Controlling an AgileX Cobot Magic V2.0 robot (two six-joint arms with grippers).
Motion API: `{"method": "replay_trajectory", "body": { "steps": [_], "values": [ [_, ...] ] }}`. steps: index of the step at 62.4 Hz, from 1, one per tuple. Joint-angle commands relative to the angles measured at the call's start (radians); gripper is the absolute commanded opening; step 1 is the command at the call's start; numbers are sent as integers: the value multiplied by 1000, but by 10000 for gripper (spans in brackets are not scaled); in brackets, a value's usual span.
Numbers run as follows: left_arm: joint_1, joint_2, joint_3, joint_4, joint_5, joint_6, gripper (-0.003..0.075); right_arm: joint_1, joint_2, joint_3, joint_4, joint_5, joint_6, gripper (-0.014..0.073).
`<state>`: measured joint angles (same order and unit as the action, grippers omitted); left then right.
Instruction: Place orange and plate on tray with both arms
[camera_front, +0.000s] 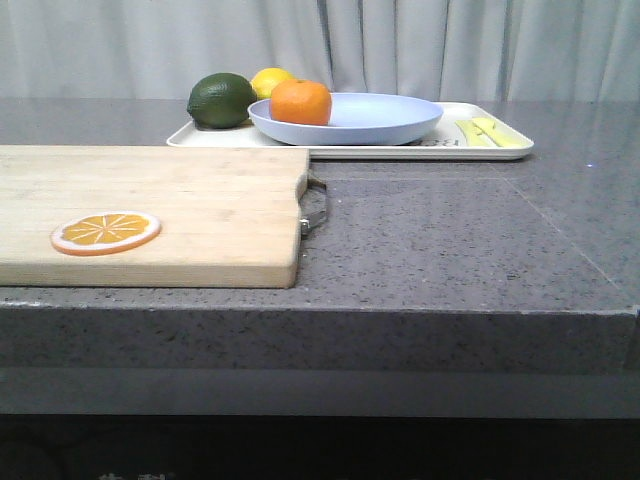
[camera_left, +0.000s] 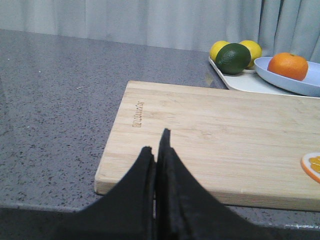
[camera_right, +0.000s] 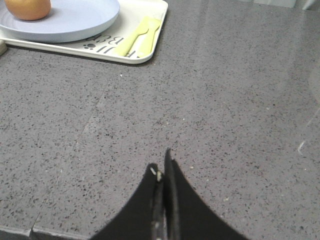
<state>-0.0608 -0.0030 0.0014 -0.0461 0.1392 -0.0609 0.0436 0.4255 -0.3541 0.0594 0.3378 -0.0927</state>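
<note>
Round bright orange (camera_front: 300, 102) sits in shallow matte lavender plate (camera_front: 380, 125) — plate rests on flat cream tray (camera_front: 505, 150), rounded corners. Speckled grey stone counter (camera_front: 450, 240); pale wooden board (camera_front: 180, 210) nearby. Left gripper (camera_left: 156, 147) — black fingers pressed together, empty, above board. Right gripper (camera_right: 161, 167) likewise closed, over bare counter.

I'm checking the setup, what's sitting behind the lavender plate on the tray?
Behind the pale lavender-blue round plate, at its left on the cream rectangular tray, sit a dark green lime-like fruit and a yellow lemon. The left wrist view shows a second lemon. The plate hides the lemon's base.
</note>
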Motion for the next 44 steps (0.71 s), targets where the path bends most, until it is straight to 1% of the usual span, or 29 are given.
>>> {"method": "replay_trajectory", "body": {
  "steps": [1, 12, 28, 34, 44],
  "values": [
    [0, -23, 3, -9, -86, -8, -18, -2, -17, -10, -1, -134, -5, -61],
    [0, -23, 3, -9, -86, -8, -18, -2, -150, 112, -1, -239, -5, -61],
    [0, -23, 3, -9, -86, -8, -18, -2, -393, 338, -1, -243, -5, -61],
    [0, -23, 3, -9, -86, -8, -18, -4, -460, 377, -1, -238, -5, -61],
    [0, -21, 3, -9, -86, -8, -18, -4, -452, 377, -1, -213, -5, -61]
  ]
}}
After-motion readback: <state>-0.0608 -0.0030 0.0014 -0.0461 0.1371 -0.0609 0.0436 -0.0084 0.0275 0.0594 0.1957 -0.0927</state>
